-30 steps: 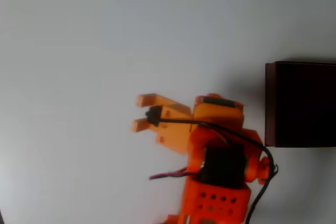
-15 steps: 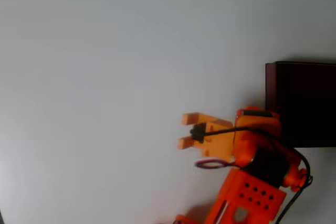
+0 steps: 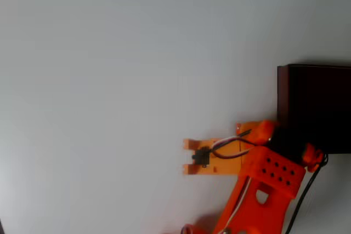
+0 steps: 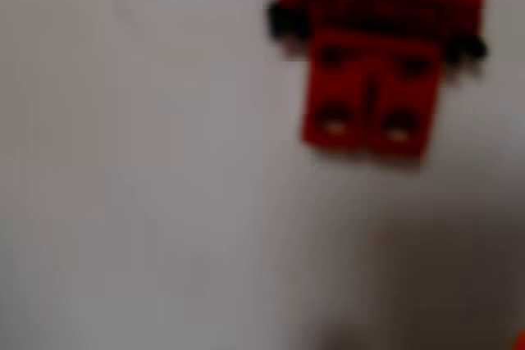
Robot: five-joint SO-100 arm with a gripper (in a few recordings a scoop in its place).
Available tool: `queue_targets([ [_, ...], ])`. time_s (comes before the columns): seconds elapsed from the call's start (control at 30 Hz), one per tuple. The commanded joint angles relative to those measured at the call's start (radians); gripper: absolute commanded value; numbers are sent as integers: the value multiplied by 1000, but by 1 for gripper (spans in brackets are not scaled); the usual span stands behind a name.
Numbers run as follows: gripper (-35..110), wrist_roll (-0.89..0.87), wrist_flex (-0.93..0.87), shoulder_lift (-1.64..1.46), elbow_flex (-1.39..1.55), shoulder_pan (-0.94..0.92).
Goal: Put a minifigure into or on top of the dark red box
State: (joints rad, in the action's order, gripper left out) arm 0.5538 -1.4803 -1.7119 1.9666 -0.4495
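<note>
Approach step is judged in hand; gripper [image 3: 187, 157] is seen in overhead view near bottom, just left of dark red box [image 3: 315, 108], jaws parted narrowly, nothing held; minifigure [image 4: 373, 55] is seen blurred in wrist view, lying on white table [image 3: 109, 80], upper right; next, descent over figure and closing is called for.

Orange plastic arm [image 3: 258, 190], black motor block, perforated bracket, red, white and black cables
</note>
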Motion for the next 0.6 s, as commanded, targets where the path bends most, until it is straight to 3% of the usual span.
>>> queue_targets([
  [0.0, 17, -20, -23, -18, -20, 3],
  [0.3, 11, -190, -15, -40, -25, 37],
  [0.57, 14, -147, 40, -83, 49, 40],
])
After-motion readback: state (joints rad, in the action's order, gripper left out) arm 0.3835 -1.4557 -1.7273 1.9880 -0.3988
